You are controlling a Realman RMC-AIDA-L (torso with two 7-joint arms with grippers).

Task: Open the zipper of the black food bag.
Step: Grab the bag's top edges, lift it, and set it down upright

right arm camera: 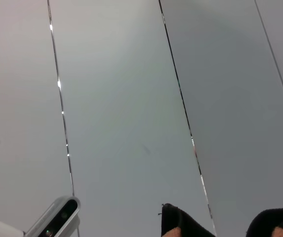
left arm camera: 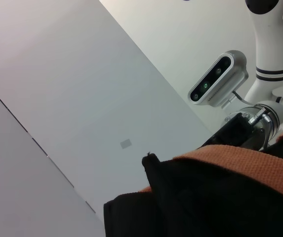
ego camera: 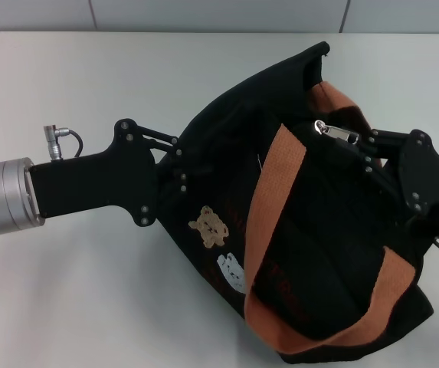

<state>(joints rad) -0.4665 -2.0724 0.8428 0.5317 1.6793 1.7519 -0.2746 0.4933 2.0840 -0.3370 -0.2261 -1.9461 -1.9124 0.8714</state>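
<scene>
The black food bag (ego camera: 311, 230) lies tilted on the white bench (ego camera: 73, 291). Left hand (ego camera: 175, 170) grips its side panel; fingers are closed on the fabric. Right hand (ego camera: 365, 157) sits nearer the zipper (ego camera: 338, 132), closed on the fabric beside its silver pull tab (ego camera: 329, 128); zip line runs away from it toward the bag's far corner.

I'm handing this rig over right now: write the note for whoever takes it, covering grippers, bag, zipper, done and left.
Left gripper: closed on the black food bag on its bear-patch side, seemingly steadying it.
Right gripper: at the bag's top, fingertips right by the silver pull tab; I cannot tell whether it grips the tab.
Bag: lying tilted on the white table, brown handles draped over it.
Done: both arms are in position.
Left: make sure the tab is held, then draw the zipper open along the top edge. How far it is open already is unclear.
</scene>
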